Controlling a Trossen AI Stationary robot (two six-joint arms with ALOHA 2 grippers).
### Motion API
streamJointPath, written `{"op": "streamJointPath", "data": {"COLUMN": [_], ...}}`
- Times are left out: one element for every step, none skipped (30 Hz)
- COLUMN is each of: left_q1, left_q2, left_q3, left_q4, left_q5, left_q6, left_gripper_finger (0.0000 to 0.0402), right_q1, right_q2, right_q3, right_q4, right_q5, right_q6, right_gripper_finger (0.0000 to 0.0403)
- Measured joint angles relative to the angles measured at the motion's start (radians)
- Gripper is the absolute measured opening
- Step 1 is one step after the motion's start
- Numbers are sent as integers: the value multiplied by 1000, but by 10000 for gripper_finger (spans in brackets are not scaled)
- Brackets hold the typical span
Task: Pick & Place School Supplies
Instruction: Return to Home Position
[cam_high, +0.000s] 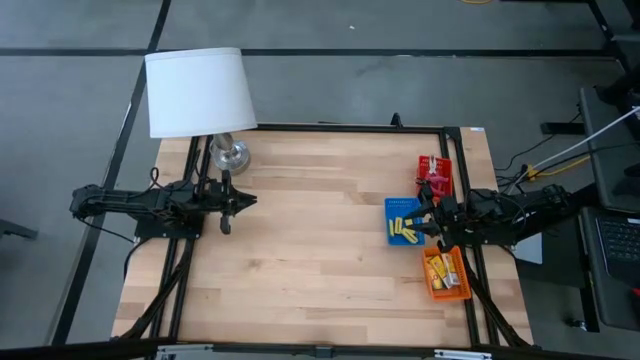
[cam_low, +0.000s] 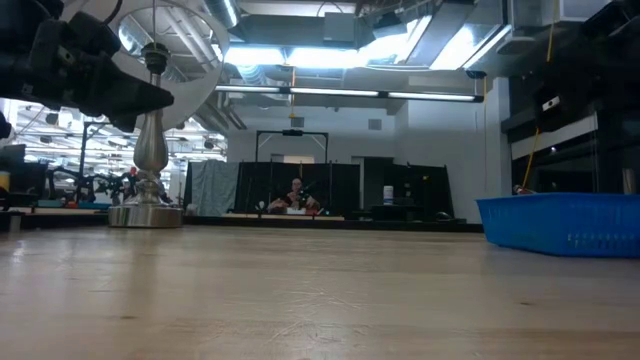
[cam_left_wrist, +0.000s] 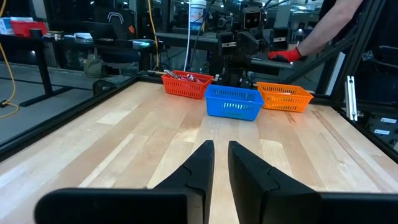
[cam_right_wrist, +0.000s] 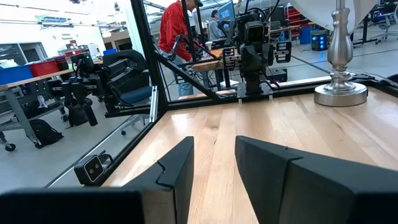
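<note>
Three trays stand at the table's right edge. The red tray (cam_high: 433, 172) holds red-handled, silver-tipped tools (cam_left_wrist: 189, 77), the blue tray (cam_high: 405, 220) holds small yellow pieces (cam_high: 404, 228), and the orange tray (cam_high: 445, 272) holds yellow packs (cam_high: 442, 266). My right gripper (cam_high: 428, 214) hangs level over the blue tray's right rim, open, with nothing between its fingers (cam_right_wrist: 214, 168). My left gripper (cam_high: 238, 204) hangs level at the table's left side beside the lamp, shut and holding nothing (cam_left_wrist: 221, 152).
A lamp with a white shade (cam_high: 198, 90) and a silver base (cam_high: 230, 155) stands at the far left corner. Bare wood (cam_high: 310, 240) lies between the two arms. A black frame (cam_high: 330, 128) runs round the table. A person in a red top (cam_right_wrist: 176, 34) stands beyond the table.
</note>
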Motion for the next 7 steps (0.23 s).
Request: {"op": "streamJointPath", "data": {"left_q1": [0, 0, 0, 0, 0, 0, 0], "left_q2": [0, 0, 0, 0, 0, 0, 0], "left_q3": [0, 0, 0, 0, 0, 0, 0], "left_q4": [0, 0, 0, 0, 0, 0, 0], "left_q5": [0, 0, 0, 0, 0, 0, 0], "left_q6": [0, 0, 0, 0, 0, 0, 0], "left_gripper_finger": [43, 42, 41, 40, 40, 41, 41], "right_q1": [0, 0, 0, 0, 0, 0, 0], "right_q2": [0, 0, 0, 0, 0, 0, 0], "right_q3": [0, 0, 0, 0, 0, 0, 0], "right_q4": [0, 0, 0, 0, 0, 0, 0], "right_q5": [0, 0, 0, 0, 0, 0, 0], "right_q6": [0, 0, 0, 0, 0, 0, 0], "right_gripper_finger": [121, 121, 121, 121, 121, 121, 121]}}
